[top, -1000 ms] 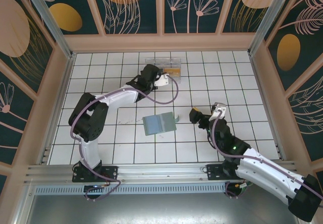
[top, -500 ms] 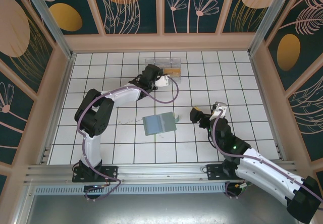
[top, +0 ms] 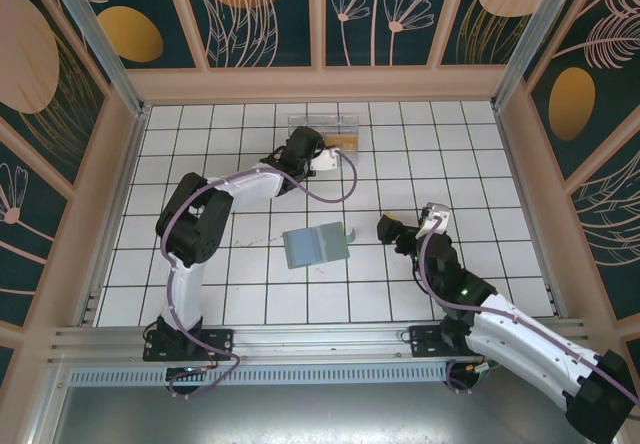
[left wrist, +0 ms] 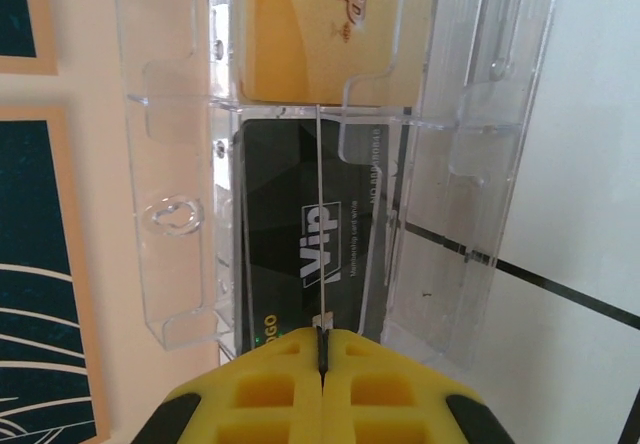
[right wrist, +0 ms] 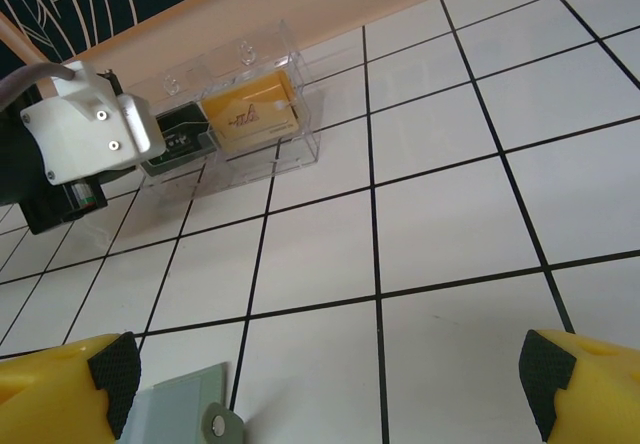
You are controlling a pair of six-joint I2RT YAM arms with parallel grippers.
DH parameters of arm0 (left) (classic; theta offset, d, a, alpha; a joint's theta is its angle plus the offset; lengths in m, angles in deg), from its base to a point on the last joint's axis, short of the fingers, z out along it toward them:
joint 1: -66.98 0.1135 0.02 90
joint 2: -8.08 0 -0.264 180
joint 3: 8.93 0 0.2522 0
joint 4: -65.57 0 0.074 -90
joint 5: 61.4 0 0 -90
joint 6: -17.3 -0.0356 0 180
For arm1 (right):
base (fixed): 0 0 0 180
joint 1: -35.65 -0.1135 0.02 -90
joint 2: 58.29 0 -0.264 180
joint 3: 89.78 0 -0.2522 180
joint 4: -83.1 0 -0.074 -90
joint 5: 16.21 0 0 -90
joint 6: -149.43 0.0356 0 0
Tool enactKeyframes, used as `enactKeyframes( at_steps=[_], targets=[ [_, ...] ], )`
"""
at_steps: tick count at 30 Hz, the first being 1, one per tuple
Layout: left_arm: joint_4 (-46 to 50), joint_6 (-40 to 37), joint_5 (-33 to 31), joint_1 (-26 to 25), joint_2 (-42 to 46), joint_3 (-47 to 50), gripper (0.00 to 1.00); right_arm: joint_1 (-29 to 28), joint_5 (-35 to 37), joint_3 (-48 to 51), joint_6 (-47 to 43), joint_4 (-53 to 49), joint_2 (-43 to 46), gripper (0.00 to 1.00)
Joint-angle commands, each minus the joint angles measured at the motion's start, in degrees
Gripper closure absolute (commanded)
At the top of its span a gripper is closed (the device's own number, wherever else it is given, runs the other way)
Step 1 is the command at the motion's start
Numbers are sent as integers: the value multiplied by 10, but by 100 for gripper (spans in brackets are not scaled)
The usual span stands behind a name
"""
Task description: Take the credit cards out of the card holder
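The card holder [top: 315, 244] lies open and flat mid-table, blue-grey inside up, its snap tab [right wrist: 216, 426] pointing right. My left gripper [left wrist: 322, 342] is at the clear plastic box [top: 322, 129] at the back, shut on a thin credit card [left wrist: 319, 214] seen edge-on. The held card stands over a black credit card [left wrist: 290, 244] lying in one compartment. A gold credit card [left wrist: 320, 24] lies in the compartment beside it. My right gripper [right wrist: 330, 374] stands open and holds nothing, just right of the card holder [right wrist: 180, 409] and a little above the tiles.
The clear box [right wrist: 240, 114] sits close to the back wall [top: 320, 84]. Side walls [top: 110, 184] fence in the white tiled floor. The left arm's cable loops over the tiles [top: 335, 189] between the box and the holder.
The left arm's elbow has swung forward toward the back wall while its gripper stayed at the box. The right arm and the holder have not moved.
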Motion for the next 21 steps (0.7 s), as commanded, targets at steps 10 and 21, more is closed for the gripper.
enactKeyframes(
  at_steps=[10, 21],
  targets=[
    [-33, -2, -20, 16, -19, -13, 95, 12, -17, 10, 9, 22, 0, 1],
    [-29, -9, -17, 27, -16, -13, 96, 19, -28, 12, 11, 27, -6, 1]
  ],
)
